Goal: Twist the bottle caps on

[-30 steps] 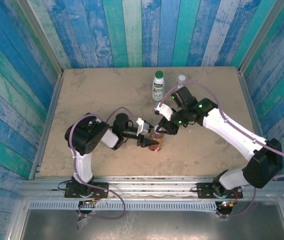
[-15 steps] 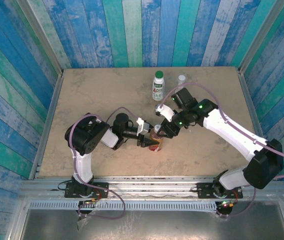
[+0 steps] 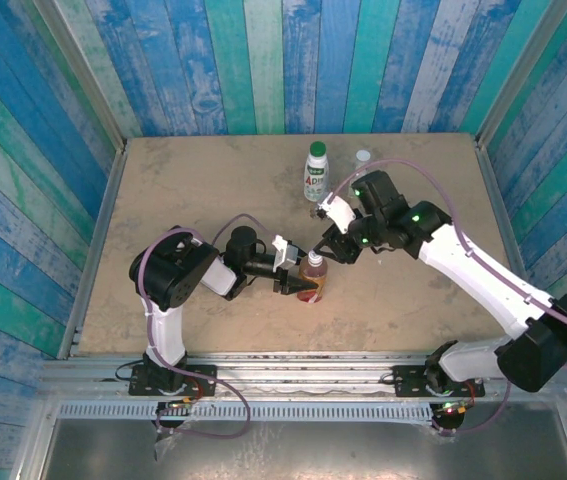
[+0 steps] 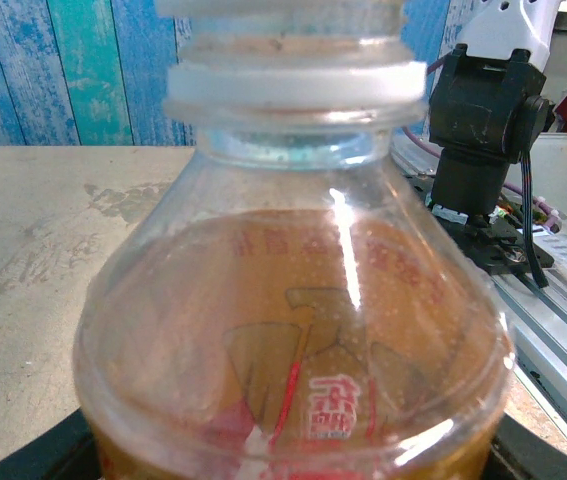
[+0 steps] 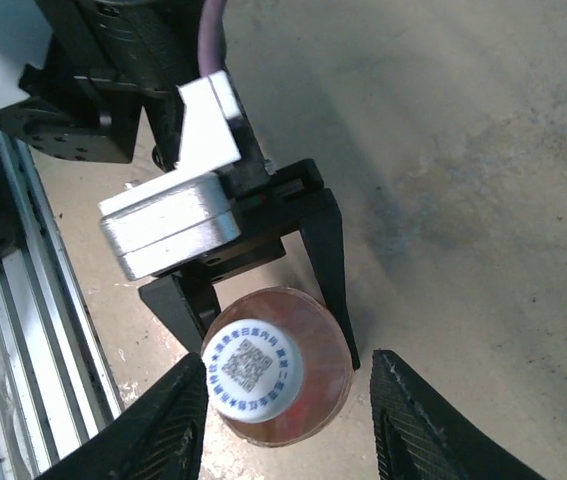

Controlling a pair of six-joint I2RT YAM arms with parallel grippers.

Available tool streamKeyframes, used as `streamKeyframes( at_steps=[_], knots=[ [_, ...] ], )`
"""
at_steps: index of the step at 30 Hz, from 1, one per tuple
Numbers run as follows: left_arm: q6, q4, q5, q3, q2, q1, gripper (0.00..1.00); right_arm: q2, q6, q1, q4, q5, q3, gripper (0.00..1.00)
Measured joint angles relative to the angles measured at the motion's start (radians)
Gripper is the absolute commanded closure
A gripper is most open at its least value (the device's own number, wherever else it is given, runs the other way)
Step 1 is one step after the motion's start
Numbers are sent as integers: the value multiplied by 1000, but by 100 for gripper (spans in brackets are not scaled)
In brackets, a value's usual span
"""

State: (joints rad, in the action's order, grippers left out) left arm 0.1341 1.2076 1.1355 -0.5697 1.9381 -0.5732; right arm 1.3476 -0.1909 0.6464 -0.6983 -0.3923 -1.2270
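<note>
The amber bottle (image 3: 314,283) stands near the table's middle with a white cap (image 3: 314,260) on its neck. My left gripper (image 3: 306,286) is shut on the bottle's body, and its black fingers (image 5: 326,250) clamp both sides. In the right wrist view the cap (image 5: 253,370) shows a printed code on top. My right gripper (image 5: 291,358) hangs open above it, jaws spread wider than the cap and gripping nothing. From the left wrist, the bottle (image 4: 293,330) and its white neck ring (image 4: 293,85) loom close.
A white bottle with a green cap (image 3: 316,170) and a slim clear bottle (image 3: 362,160) stand at the back of the table. The right arm's base (image 4: 483,120) and a metal rail (image 4: 553,330) lie beyond the amber bottle.
My right gripper has let go of the white cap, opened, and lifted back to the right. The cap stays on the amber bottle. The left gripper has not moved.
</note>
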Motion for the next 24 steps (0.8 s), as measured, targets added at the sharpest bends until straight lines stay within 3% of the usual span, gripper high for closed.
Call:
streamKeyframes(
  at_steps=[10,16,24],
  knots=[
    [1,-1,0,0,0,0,46,40,-16,-1,16,-25,23,64],
    [4,-1,0,0,0,0,46,38,-16,-1,18,-31,25,53],
    [3,-2,0,0,0,0,46,38,5,-4,-5,-23,6,63]
  ],
)
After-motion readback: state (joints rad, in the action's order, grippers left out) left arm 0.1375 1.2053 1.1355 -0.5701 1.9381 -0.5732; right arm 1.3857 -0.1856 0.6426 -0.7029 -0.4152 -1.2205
